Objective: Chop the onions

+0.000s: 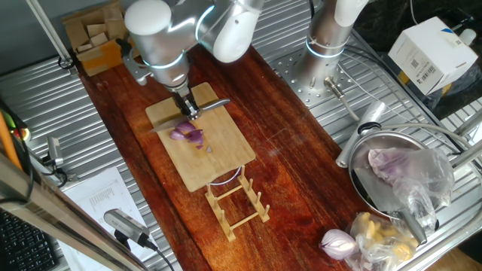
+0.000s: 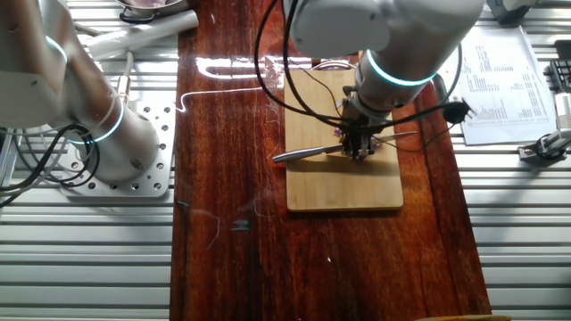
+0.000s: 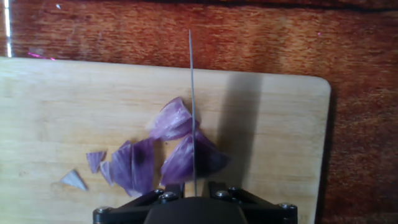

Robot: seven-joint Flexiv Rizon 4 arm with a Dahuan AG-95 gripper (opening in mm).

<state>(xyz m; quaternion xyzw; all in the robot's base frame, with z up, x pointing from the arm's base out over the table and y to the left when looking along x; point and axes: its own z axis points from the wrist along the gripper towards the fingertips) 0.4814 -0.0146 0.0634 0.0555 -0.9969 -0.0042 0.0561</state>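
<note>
Purple onion pieces (image 3: 155, 155) lie on the bamboo cutting board (image 3: 62, 106); they also show in one fixed view (image 1: 187, 134). My gripper (image 3: 194, 186) is shut on a knife (image 3: 192, 106), held edge-on with the blade raised above the onion pieces. In one fixed view the gripper (image 1: 186, 109) stands over the board (image 1: 218, 162) with the knife (image 1: 212, 105) lying across it. In the other fixed view the gripper (image 2: 359, 147) holds the knife (image 2: 303, 153), whose silver end points left; the onion is mostly hidden there.
A wooden rack (image 1: 237, 202) stands just in front of the board. A pan (image 1: 376, 177) holding a plastic-wrapped purple lump (image 1: 403, 167) sits at the right. A whole red onion (image 1: 337, 242) lies near the front. A cardboard box (image 1: 96, 38) stands at the back left.
</note>
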